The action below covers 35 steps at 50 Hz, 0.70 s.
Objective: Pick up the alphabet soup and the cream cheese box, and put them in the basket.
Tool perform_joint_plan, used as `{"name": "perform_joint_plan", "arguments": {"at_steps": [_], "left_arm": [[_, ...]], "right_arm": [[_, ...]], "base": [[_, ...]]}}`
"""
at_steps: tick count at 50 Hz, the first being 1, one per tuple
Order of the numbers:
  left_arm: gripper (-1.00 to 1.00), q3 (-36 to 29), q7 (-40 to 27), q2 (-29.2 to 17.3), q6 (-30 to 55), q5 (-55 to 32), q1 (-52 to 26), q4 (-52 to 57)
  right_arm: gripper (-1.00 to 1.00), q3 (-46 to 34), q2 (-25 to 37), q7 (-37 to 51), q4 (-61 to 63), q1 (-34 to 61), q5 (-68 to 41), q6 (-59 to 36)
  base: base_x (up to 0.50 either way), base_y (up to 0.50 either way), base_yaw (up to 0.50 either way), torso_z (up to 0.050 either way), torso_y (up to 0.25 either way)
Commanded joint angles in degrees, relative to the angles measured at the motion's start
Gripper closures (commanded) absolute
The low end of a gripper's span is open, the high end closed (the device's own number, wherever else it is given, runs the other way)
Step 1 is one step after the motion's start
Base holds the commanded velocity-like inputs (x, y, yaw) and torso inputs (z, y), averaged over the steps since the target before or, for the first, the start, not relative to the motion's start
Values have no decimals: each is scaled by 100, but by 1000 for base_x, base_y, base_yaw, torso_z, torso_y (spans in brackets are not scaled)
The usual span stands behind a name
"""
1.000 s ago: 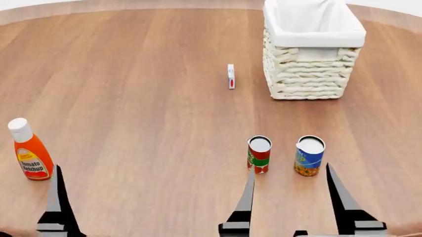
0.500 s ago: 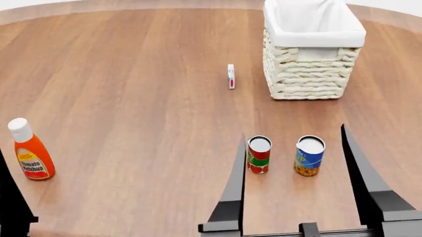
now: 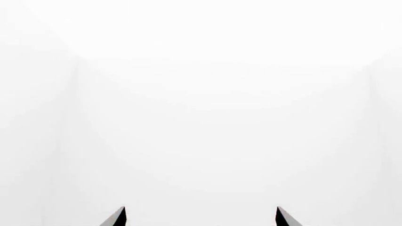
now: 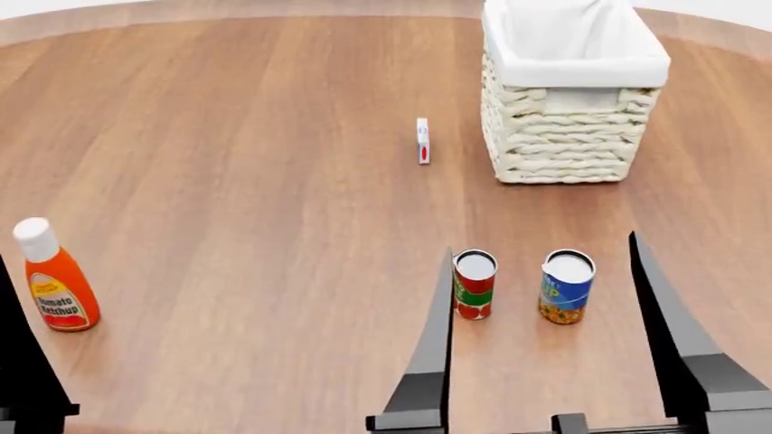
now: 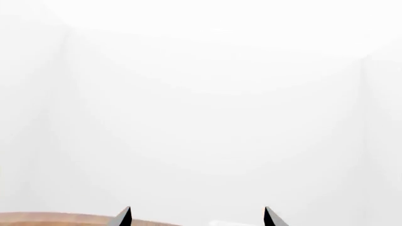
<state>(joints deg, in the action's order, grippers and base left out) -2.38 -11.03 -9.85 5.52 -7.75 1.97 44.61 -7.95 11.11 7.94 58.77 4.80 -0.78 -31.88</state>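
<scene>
In the head view the alphabet soup (image 4: pixel 566 287), a blue-labelled can, stands upright near the table's front. The cream cheese box (image 4: pixel 422 140) stands on its thin edge further back, just left of the basket (image 4: pixel 567 145). My right gripper (image 4: pixel 541 246) is open. Its two dark fingers appear on either side of both cans, and nothing is held. The right wrist view shows the right gripper (image 5: pixel 196 210) pointing at a white wall. My left gripper (image 3: pixel 200 210) is open and empty. Only one of its fingers (image 4: pixel 27 371) shows at the head view's lower left.
A red-and-green can (image 4: pixel 475 284) stands just left of the soup. A tomato ketchup bottle (image 4: pixel 54 280) stands at the front left, close to the left finger. The wooden table (image 4: pixel 241 163) is round, and a strip of it (image 5: pixel 37 219) shows in the right wrist view.
Over the last second my right gripper's fingers have risen and spread wider, now framing both cans. The left finger has shifted left toward the frame edge. No object has moved.
</scene>
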Motion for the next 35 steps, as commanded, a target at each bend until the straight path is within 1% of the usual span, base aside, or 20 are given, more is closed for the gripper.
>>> {"name": "perform_joint_plan", "arguments": {"at_steps": [1,4,6,10,14,18,19,20,26,28,30,31,35], "left_arm": [[-100,-70,-36,-81,-143,96,61,-157],[-100,-97,-56,-89,-50,65,35,-83],[-100,-132,-48,-93,-21,27,21,-72],[-100,-152,-45,-130,76,-31,-38,5],[-100,-156,-46,-147,13,-62,2,-23],[-100,-107,-69,-164,-57,-104,42,-71],[-100,-83,-85,-164,-27,-145,41,-64],[-100,-80,-83,-168,-20,-180,49,-65],[-100,-153,-80,-169,11,-250,10,-105],[-100,-152,-89,-169,-49,-239,33,-155],[-100,-156,-99,-169,-73,-241,51,-192],[-100,-22,-181,-152,-20,-381,94,-41],[-100,-42,-182,-165,-67,-383,114,-97]], "right_arm": [[-100,-23,18,41,-77,-45,-96,57],[-100,-13,28,36,12,56,-141,-142],[-100,-26,45,52,-73,-63,-127,88],[-100,-37,77,74,-43,-59,-115,45],[-100,-38,91,96,95,118,-175,-267],[-100,-60,106,131,34,56,-192,-185],[-100,-61,123,142,-103,-98,-173,91],[-100,-53,131,146,-141,-132,-175,157],[-100,-5,128,169,-18,-27,-268,-80],[-100,-36,150,184,-140,-157,-228,162],[-100,-17,145,181,-81,-32,-280,-41],[-100,1,148,178,-254,-121,-300,93],[-100,-4,177,201,-247,-124,-312,104]], "base": [[62,0,0,0,0],[61,0,0,0,0],[61,0,0,0,0],[63,0,0,0,0],[67,0,0,0,0],[75,0,0,0,0],[78,0,0,0,0],[82,0,0,0,0],[90,0,0,0,0],[105,0,0,0,0],[107,0,0,0,0],[137,0,0,0,0],[137,0,0,0,0]]}}
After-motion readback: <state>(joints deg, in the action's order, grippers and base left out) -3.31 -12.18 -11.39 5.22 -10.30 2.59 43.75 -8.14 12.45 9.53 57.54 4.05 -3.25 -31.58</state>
